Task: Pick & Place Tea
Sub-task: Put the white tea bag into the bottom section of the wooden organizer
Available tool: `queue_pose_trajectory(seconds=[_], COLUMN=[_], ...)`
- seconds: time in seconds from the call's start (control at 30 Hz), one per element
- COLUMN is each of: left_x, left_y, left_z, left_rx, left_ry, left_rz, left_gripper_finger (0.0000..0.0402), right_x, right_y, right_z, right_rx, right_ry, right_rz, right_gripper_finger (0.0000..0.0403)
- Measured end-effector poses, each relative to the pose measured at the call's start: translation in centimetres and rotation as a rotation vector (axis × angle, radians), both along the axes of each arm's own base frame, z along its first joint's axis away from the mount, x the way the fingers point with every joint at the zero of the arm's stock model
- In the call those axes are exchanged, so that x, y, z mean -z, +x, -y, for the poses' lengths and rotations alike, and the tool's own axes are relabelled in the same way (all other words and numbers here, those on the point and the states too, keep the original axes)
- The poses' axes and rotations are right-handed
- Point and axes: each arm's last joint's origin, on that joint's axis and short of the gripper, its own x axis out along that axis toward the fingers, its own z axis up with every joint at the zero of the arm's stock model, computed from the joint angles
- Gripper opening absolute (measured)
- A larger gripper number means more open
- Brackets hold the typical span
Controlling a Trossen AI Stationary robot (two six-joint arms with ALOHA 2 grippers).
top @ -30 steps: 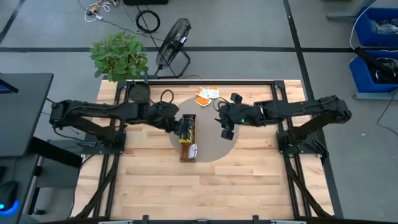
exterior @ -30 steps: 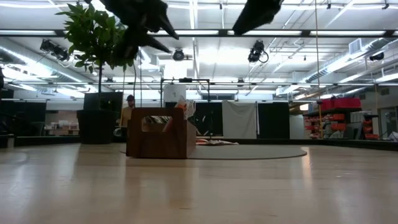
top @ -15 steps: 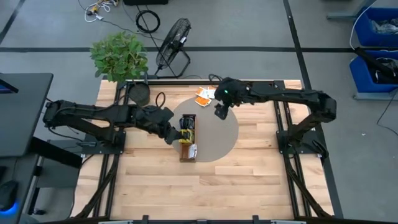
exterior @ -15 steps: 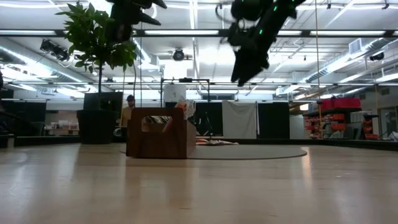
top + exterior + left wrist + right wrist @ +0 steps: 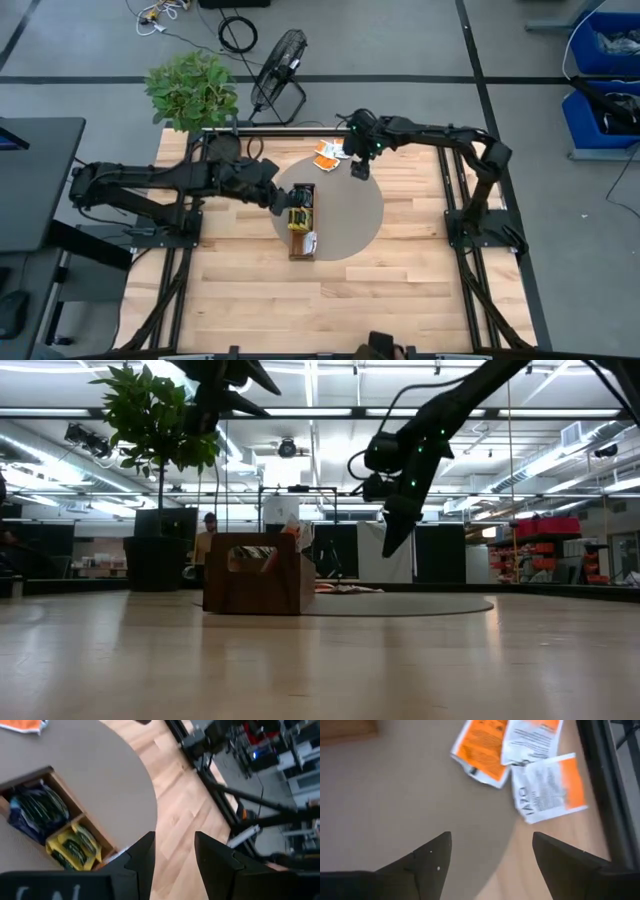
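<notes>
- Right gripper point(image 5: 359, 170) has swung from beside the tray to the mat's far edge; fingers apart, empty, above the loose sachets point(image 5: 520, 757).
- Sachets: three orange-and-white, at the table's far edge, partly on the mat point(image 5: 350, 215).
- Tray point(image 5: 301, 220): left part of the mat; blue and yellow sachets inside.
- Left gripper point(image 5: 172, 857): over the tray, fingers parted, empty.

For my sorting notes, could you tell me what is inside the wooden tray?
The wooden tray holds dark blue sachets in one compartment and yellow-green sachets beside them; its remaining length holds a white sachet.
</notes>
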Motion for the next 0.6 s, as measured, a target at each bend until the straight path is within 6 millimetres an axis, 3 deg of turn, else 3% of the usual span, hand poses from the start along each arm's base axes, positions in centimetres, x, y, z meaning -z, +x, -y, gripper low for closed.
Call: queue_pose_trajectory(seconds=[0.27,0.6], left_x=[-0.4,-0.4], left_y=[0.2,0.1], left_z=[-1.5,-2.4], left_rx=[-0.111,-0.145], left_ry=[0.013,0.016], left_rz=[0.056,0.053], left_gripper_finger=[0.0142,0.0142], right_x=[0.6,4.0], right_y=[1.2,3.9], right_z=[3.6,6.7], right_rx=[-0.068,-0.082], right_ry=[-0.016,0.059], right_rz=[0.015,-0.097], right_gripper_finger=[0.0284,0.0284])
